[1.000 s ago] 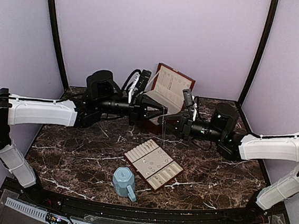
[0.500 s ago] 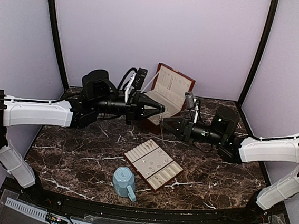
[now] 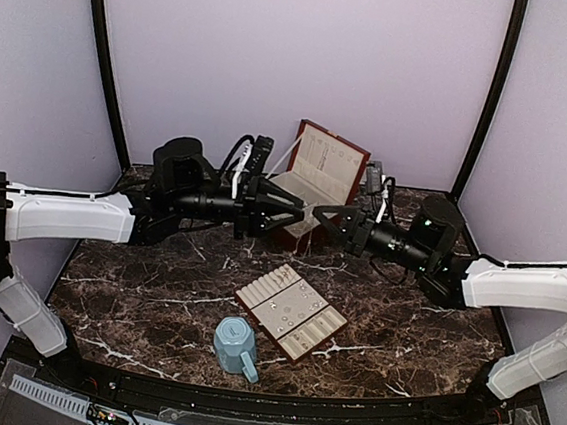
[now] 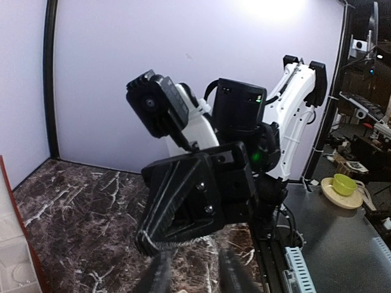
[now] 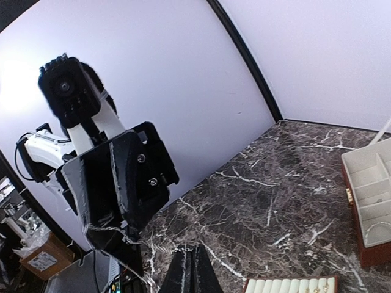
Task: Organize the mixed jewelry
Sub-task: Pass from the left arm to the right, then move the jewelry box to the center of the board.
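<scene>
My two grippers meet tip to tip above the open brown box [image 3: 291, 235]. My right gripper [image 3: 317, 214] is shut, and a bit of thin silvery chain [image 5: 183, 249] shows at its tips [image 5: 191, 259]. My left gripper [image 3: 302, 212] faces it with its fingers [image 4: 162, 278] apart and marble showing between them. In the right wrist view a silvery strand [image 5: 107, 231] lies across the left gripper's fingers [image 5: 116, 183]; I cannot tell if it is pinched. Tiny silvery pieces [image 3: 284, 313] lie on the cream-lined tray [image 3: 318, 326].
A light-blue faceted mug [image 3: 236, 345] stands just near-left of the tray. The box's lid [image 3: 326, 166] stands open against the back wall. The box's white compartments [image 5: 372, 207] show at the right of the right wrist view.
The right gripper has risen and pulled slightly right; the left gripper has drawn back a little left. The chain that hung below the tips still shows in the top view.
</scene>
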You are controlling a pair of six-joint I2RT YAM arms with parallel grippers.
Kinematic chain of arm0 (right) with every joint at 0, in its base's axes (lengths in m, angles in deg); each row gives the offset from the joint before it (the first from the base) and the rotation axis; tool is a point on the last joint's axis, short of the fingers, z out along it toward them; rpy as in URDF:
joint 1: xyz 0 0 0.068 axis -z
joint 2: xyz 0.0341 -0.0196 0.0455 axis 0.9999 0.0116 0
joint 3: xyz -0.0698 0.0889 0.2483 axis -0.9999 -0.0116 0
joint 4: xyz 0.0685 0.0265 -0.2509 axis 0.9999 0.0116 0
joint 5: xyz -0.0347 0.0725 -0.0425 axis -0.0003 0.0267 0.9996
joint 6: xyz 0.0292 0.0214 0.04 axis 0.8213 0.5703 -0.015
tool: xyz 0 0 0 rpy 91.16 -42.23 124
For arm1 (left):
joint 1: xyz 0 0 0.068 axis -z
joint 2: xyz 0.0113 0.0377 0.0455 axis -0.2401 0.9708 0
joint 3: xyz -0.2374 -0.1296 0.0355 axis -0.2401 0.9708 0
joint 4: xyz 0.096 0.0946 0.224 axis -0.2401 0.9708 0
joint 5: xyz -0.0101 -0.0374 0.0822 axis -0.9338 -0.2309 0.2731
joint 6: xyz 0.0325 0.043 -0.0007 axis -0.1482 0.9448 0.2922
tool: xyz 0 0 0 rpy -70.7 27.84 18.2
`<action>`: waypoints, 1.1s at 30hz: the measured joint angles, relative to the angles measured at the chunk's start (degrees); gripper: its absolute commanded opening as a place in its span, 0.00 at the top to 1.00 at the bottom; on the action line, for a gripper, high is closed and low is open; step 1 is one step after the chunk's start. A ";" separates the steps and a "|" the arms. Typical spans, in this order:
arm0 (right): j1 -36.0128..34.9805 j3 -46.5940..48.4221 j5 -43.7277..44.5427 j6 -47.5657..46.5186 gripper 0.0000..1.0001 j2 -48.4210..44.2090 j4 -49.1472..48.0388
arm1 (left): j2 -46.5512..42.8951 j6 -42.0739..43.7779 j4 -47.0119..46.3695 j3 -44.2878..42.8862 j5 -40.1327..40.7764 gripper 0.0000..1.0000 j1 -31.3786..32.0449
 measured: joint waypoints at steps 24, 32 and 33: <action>6.05 10.03 21.07 -6.86 1.00 -0.98 23.19 | 15.61 3.50 22.14 -17.90 28.61 0.31 -16.68; 6.16 10.82 21.20 -6.88 1.00 0.09 24.94 | 33.68 2.12 28.33 -33.11 33.81 0.32 -20.59; 6.16 10.82 21.20 -6.91 1.00 0.11 25.09 | 35.41 2.12 28.96 -34.82 34.21 0.32 -20.79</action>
